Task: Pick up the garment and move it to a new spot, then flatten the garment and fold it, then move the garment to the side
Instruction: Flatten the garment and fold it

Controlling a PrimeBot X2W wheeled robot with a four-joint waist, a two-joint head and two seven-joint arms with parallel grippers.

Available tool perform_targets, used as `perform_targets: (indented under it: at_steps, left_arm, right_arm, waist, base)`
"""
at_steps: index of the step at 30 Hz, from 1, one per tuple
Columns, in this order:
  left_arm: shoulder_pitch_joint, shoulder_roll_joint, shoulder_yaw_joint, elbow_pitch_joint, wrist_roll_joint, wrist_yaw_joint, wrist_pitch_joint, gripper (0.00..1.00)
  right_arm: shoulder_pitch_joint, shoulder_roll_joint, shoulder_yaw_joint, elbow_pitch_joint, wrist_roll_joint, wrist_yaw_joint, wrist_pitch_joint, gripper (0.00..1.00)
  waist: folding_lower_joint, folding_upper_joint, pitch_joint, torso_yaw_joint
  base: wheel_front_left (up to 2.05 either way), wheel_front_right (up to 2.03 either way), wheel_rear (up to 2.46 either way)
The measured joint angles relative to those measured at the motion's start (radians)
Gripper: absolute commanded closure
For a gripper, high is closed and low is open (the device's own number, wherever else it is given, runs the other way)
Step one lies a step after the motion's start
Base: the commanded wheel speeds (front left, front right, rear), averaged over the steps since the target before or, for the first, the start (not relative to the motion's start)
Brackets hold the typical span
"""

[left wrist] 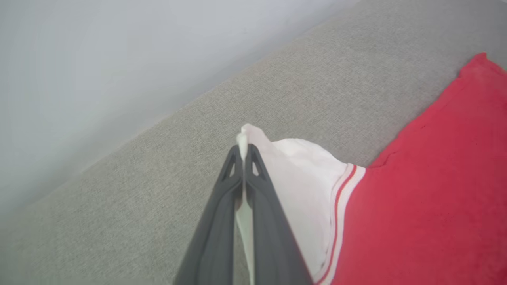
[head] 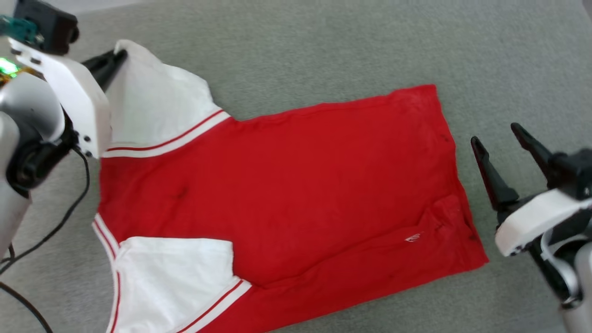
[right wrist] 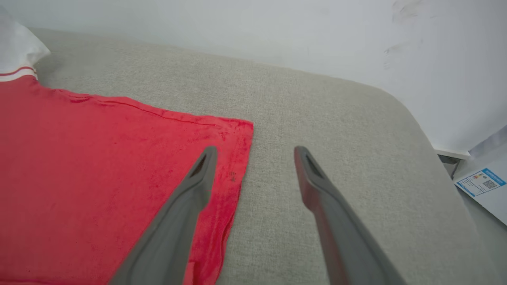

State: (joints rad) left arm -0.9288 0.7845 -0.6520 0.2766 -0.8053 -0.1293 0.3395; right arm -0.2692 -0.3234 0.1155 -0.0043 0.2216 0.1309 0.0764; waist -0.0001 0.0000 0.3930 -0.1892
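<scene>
One garment sleeve (head: 152, 101) between left jaws

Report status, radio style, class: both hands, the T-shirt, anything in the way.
Left hand shut on white sleeve tip. Right hand open beside hem, holding nothing. T-shirt spread on grey surface, one side folded in. No obstruction seen.

White wrist shells (head: 76, 97); silver forearm (head: 27, 111); dark tapered fingers (right wrist: 178, 221); black cable (head: 87, 180)
</scene>
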Motion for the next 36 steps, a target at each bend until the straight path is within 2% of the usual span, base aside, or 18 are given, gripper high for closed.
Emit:
perform_targets:
  at_steps: [5, 9, 11, 15, 25, 36]
  left_arm:
    - [0.048, 0.023, -0.026, -0.113, -0.002, 0.001, -0.037, 1.0]
    - [0.102, 0.026, -0.037, -0.239, -0.001, 0.028, -0.048, 1.0]
    - [0.115, 0.025, -0.044, -0.296, 0.002, 0.048, -0.046, 1.0]
    - [0.121, 0.023, -0.046, -0.391, 0.018, 0.084, -0.041, 1.0]
    - [0.131, 0.001, -0.058, -0.542, 0.045, 0.134, -0.036, 1.0]
    - [0.133, -0.031, -0.079, -0.562, 0.06, 0.146, -0.052, 1.0]
  right_arm:
    - [-0.101, -0.104, 0.041, -0.002, 0.12, 0.0, 0.273, 0.0]
    - [-0.201, -0.185, 0.052, 0.048, 0.151, 0.0, 0.494, 0.0]
    - [-0.244, -0.204, 0.058, 0.072, 0.166, 0.0, 0.592, 0.0]
    - [-0.338, -0.196, 0.052, 0.136, 0.228, 0.0, 0.73, 0.0]
    - [-0.441, -0.243, 0.107, 0.289, 0.209, 0.0, 0.839, 0.0]
    - [-0.464, -0.278, 0.169, 0.333, 0.21, -0.003, 0.83, 0.0]
  waist:
    - [0.0, 0.0, -0.027, 0.058]
    - [0.0, 0.0, -0.028, 0.101]
    - [0.0, 0.0, -0.021, 0.122]
    - [0.0, 0.0, 0.004, 0.16]
    - [0.0001, 0.0, 0.076, 0.256]
    - [-0.0002, 0.0, 0.119, 0.321]
  base:
    - [0.0, 0.0, 0.0]
    - [0.0, 0.0, 0.0]
    - [0.0, 0.0, 0.0]
    - [0.0, 0.0, 0.0]
    - [0.0, 0.0, 0.0]
    - [0.0, 0.0, 0.0]
